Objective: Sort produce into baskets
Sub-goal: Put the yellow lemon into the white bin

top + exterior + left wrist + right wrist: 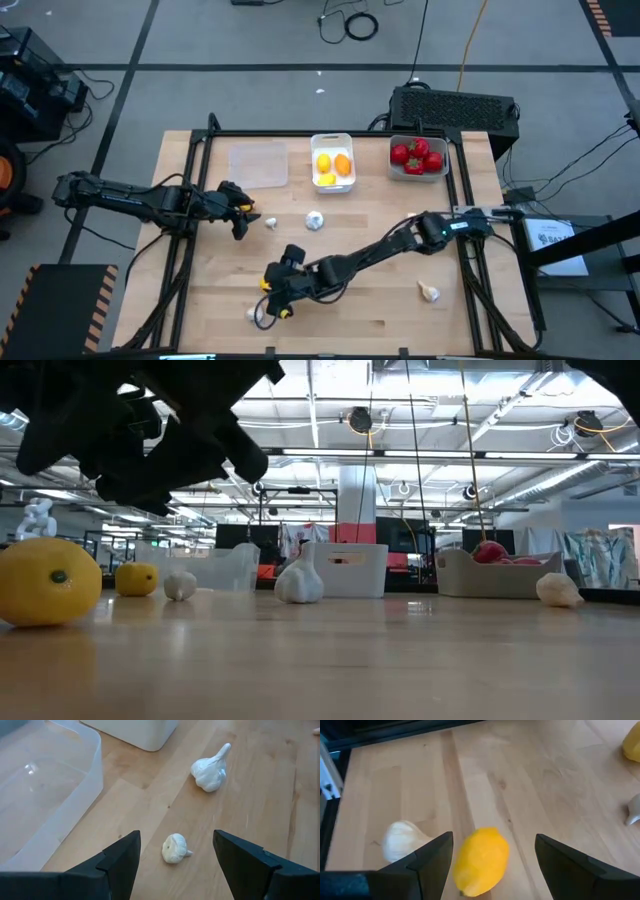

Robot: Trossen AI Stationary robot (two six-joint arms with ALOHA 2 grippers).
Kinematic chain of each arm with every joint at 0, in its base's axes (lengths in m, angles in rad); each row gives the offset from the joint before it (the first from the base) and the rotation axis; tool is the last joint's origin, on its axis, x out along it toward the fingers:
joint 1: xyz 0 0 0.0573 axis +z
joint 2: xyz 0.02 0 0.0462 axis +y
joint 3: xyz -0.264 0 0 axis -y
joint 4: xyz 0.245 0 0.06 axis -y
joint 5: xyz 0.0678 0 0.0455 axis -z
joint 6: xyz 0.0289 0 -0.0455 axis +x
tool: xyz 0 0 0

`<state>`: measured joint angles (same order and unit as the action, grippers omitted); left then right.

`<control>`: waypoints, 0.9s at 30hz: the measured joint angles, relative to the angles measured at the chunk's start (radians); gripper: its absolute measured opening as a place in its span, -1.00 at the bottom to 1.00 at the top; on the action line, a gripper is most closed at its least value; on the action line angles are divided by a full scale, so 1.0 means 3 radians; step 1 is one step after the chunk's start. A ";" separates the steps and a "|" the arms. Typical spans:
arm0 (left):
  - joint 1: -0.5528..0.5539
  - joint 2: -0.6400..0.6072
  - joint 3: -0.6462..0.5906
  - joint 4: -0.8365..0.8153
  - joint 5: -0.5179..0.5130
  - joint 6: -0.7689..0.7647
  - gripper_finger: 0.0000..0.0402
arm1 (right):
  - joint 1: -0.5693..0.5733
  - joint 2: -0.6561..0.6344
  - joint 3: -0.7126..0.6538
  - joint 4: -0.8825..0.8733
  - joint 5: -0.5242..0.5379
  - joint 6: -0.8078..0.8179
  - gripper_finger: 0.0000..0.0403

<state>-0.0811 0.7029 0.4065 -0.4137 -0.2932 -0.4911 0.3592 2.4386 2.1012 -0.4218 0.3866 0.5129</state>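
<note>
Two tools wide, left tool (175, 865) over garlic (175, 849), right tool (492, 865) over lemon (480, 861), no legible writing.

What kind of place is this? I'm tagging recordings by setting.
Probably a robotics lab or workshop: a wooden table framed by rails, cables across the floor, and exposed ceiling pipes in a large open hall.

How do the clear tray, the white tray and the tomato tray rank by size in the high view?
1. clear tray
2. tomato tray
3. white tray
The last two look nearly alike, so their order is unsure.
</note>
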 joint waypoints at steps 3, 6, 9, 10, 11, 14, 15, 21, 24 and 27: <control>-0.0001 0.0000 0.0000 0.0000 0.0001 0.0000 0.27 | 0.0010 -0.0012 0.0003 -0.0023 0.0001 0.0000 0.35; -0.0001 0.0000 0.0000 0.0000 0.0001 0.0001 0.27 | 0.0016 -0.0015 0.0003 0.0000 0.0002 0.0000 0.35; -0.0001 0.0000 0.0000 0.0000 0.0001 0.0001 0.27 | 0.0019 -0.0019 0.0003 -0.0001 0.0001 0.0014 0.35; -0.0001 0.0000 0.0000 0.0000 0.0001 0.0001 0.27 | 0.0019 -0.0019 0.0003 -0.0001 0.0001 0.0024 0.35; 0.0000 0.0000 0.0000 0.0001 0.0000 0.0001 0.27 | 0.0022 -0.0019 0.0003 0.0001 0.0002 0.0036 0.35; -0.0001 0.0000 0.0000 0.0000 0.0000 0.0000 0.27 | 0.0026 -0.0019 0.0003 0.0069 0.0003 0.0071 0.35; 0.0000 0.0000 0.0000 0.0001 0.0000 0.0000 0.27 | 0.0030 -0.0019 0.0003 0.0102 0.0003 0.0071 0.35; 0.0000 0.0000 0.0000 0.0001 0.0001 -0.0002 0.27 | 0.0034 -0.0020 0.0003 0.0196 0.0003 0.0072 0.35; -0.0001 0.0000 0.0001 0.0001 0.0001 -0.0003 0.27 | 0.0034 -0.0020 0.0003 0.0196 0.0003 0.0073 0.35; -0.0001 0.0000 0.0001 0.0000 0.0001 -0.0003 0.27 | 0.0034 -0.0020 0.0003 0.0196 0.0003 0.0072 0.35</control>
<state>-0.0813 0.7029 0.4068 -0.4136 -0.2928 -0.4919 0.3695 2.4325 2.1021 -0.3630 0.3874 0.5346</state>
